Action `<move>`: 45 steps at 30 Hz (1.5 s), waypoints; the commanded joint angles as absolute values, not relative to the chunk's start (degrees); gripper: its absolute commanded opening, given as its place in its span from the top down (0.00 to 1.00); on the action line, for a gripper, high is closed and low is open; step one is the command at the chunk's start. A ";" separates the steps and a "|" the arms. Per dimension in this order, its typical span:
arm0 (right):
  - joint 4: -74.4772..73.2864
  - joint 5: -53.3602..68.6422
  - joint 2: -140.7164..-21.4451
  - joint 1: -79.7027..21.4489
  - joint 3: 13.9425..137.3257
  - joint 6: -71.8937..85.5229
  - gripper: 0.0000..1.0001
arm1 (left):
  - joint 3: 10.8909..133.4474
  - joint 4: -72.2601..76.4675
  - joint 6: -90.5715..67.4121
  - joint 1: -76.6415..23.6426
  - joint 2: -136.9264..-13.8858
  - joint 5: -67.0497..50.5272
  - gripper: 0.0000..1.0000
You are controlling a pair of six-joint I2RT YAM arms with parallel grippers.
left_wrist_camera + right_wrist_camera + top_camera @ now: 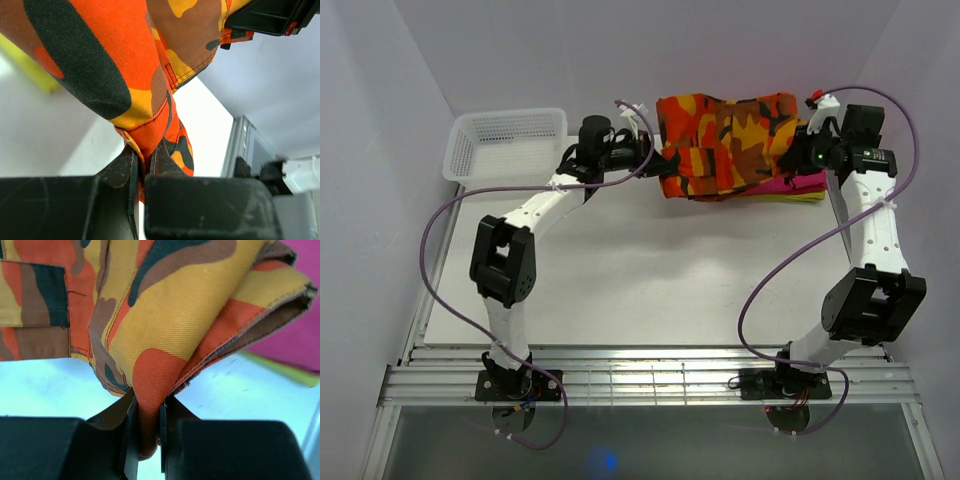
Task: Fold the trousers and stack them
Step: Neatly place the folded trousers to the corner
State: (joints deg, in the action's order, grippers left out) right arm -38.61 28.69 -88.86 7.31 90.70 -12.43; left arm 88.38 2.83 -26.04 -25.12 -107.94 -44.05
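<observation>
The folded camouflage trousers (730, 143) hang between my two grippers at the back right of the table, over a stack of folded magenta cloth (790, 186) and yellow cloth (800, 197). My left gripper (657, 158) is shut on the trousers' left end; in the left wrist view the cloth (125, 65) is pinched between the fingers (165, 160). My right gripper (804, 143) is shut on the right end; in the right wrist view a fold of the cloth (165, 315) runs down between the jaws. The trousers sag toward the stack.
A white mesh basket (507, 142) stands at the back left. White walls close in the back and both sides. The magenta cloth (300, 335) and yellow cloth (285, 371) show beyond the trousers in the right wrist view. A metal rail (650, 380) runs along the near edge.
</observation>
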 commanded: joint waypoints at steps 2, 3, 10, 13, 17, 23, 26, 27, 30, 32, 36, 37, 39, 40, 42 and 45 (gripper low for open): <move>-28.31 24.17 -93.67 11.77 99.12 -9.58 0.92 | 102.72 13.61 -28.56 -27.07 -117.49 -41.57 1.00; -27.95 24.00 -94.74 13.08 100.36 -9.23 0.92 | 105.27 15.10 -29.35 -27.85 -119.77 -41.57 1.00; -23.38 21.97 -103.88 17.40 107.31 -9.58 0.92 | 125.14 32.57 -36.55 -30.85 -141.04 -36.66 1.00; -20.84 21.89 -108.01 18.46 108.37 -10.54 0.92 | 131.20 38.13 -37.53 -31.38 -149.04 -32.70 1.00; -18.99 20.66 -115.11 18.72 109.68 -11.25 0.92 | 139.64 39.72 -37.53 -31.55 -160.89 -28.48 1.00; -17.58 17.23 -120.67 19.16 109.16 -12.22 0.92 | 138.43 40.87 -35.16 -30.85 -164.88 -23.74 0.88; -17.58 16.17 -122.25 19.69 110.73 -12.04 0.92 | 137.90 39.73 -34.63 -29.62 -164.36 -20.75 0.34; -17.93 15.39 -122.69 19.77 111.44 -12.13 0.92 | 137.73 39.03 -34.72 -28.75 -163.92 -20.66 0.21; -18.54 13.45 -124.01 20.04 113.28 -12.48 0.92 | 131.86 37.79 -33.58 -26.64 -158.66 -23.72 0.02; -20.55 13.45 -125.33 20.13 114.25 -12.83 0.92 | 122.76 37.62 -32.09 -25.06 -151.37 -26.70 0.02; -20.92 6.17 -127.61 19.43 116.19 -13.62 0.11 | 108.13 35.87 -31.29 -22.51 -138.63 -32.58 0.02; -21.44 5.63 -128.14 19.42 116.97 -13.88 0.09 | 106.19 31.86 -31.29 -22.07 -136.34 -33.91 0.02; -23.02 5.45 -127.97 19.51 118.91 -14.06 0.10 | 101.46 26.39 -30.50 -20.93 -129.14 -36.46 0.02; -24.85 6.06 -126.58 19.51 120.22 -14.06 0.10 | 100.12 20.28 -28.58 -20.66 -126.68 -38.56 0.02; -26.27 7.29 -124.03 19.60 120.24 -14.15 0.10 | 97.92 7.47 -23.41 -20.04 -119.49 -38.41 0.02; -29.34 9.31 -118.32 19.78 120.32 -16.07 0.10 | 102.46 -12.33 -17.25 -19.43 -116.20 -35.61 0.02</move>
State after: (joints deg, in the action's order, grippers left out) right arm -26.92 8.10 -126.23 19.51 116.88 -13.82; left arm 99.24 10.07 -25.45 -18.59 -123.68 -34.13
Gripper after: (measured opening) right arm 0.900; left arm 0.979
